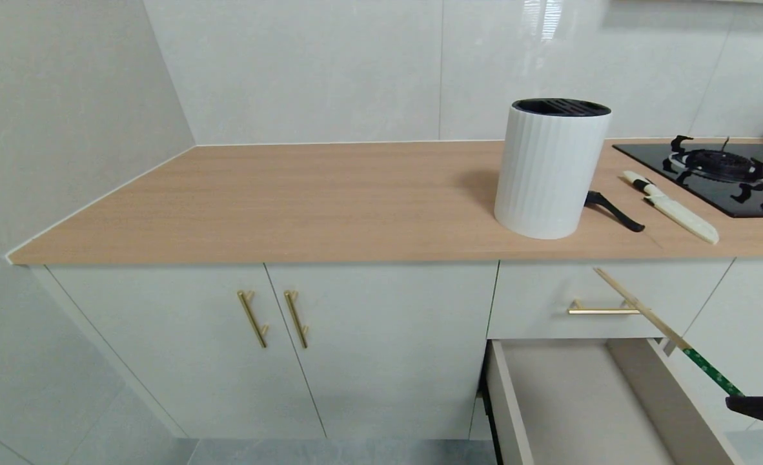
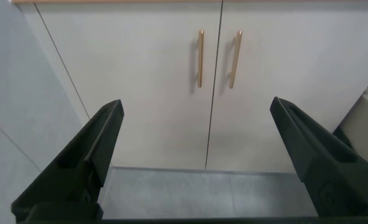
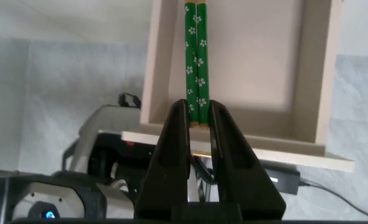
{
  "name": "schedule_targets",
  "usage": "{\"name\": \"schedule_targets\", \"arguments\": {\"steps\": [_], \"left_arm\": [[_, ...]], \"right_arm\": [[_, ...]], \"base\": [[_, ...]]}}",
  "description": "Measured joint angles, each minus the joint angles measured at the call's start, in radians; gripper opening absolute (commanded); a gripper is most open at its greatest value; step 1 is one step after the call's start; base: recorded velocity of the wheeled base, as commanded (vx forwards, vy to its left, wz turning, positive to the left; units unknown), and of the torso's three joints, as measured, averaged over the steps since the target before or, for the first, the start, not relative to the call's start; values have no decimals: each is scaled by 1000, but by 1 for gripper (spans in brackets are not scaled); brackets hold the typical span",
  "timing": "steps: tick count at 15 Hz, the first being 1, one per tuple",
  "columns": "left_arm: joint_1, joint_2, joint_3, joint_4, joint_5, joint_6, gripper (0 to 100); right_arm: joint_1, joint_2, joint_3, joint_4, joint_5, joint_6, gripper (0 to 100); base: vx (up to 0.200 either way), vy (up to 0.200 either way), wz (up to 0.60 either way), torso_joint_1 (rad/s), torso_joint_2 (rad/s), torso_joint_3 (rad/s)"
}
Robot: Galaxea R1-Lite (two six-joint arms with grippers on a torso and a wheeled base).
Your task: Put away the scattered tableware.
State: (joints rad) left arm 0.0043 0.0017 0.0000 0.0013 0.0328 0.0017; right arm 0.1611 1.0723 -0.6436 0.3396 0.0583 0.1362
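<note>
My right gripper (image 3: 197, 115) is shut on a pair of chopsticks (image 3: 196, 68) with green flowered ends. In the head view the chopsticks (image 1: 665, 332) slant up from the gripper (image 1: 736, 402) at the lower right, above the open drawer (image 1: 569, 400). A white-handled knife (image 1: 672, 206) and a black-handled utensil (image 1: 614, 212) lie on the wooden counter (image 1: 323, 200) beside the white ribbed holder (image 1: 549, 168) with a black slotted top. My left gripper (image 2: 196, 155) stands open, low in front of the cabinet doors (image 2: 215, 81).
A black gas hob (image 1: 723, 171) sits at the counter's right end. Tiled walls close the back and left. A shut drawer with a gold handle (image 1: 604, 311) is above the open one. The cabinet doors carry gold handles (image 1: 272, 318).
</note>
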Motion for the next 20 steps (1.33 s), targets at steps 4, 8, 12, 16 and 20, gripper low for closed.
{"name": "schedule_targets", "arguments": {"steps": [4,8,12,16,20], "left_arm": [[0,0,0,0,1,0,100],[0,0,0,0,1,0,100],[0,0,0,1,1,0,100],[0,0,0,0,1,0,100],[0,0,0,0,0,0,100]], "right_arm": [[1,7,29,-5,3,-34,0],[13,10,45,-7,3,-50,0],[22,19,76,-54,3,-55,0],[32,49,86,-56,3,-55,0],[89,126,99,-61,-1,-53,0]], "base": [[0,0,0,-193,467,281],[0,0,0,-170,459,287],[0,0,0,-137,416,275],[0,0,0,-25,90,52],[0,0,0,0,0,0]]}}
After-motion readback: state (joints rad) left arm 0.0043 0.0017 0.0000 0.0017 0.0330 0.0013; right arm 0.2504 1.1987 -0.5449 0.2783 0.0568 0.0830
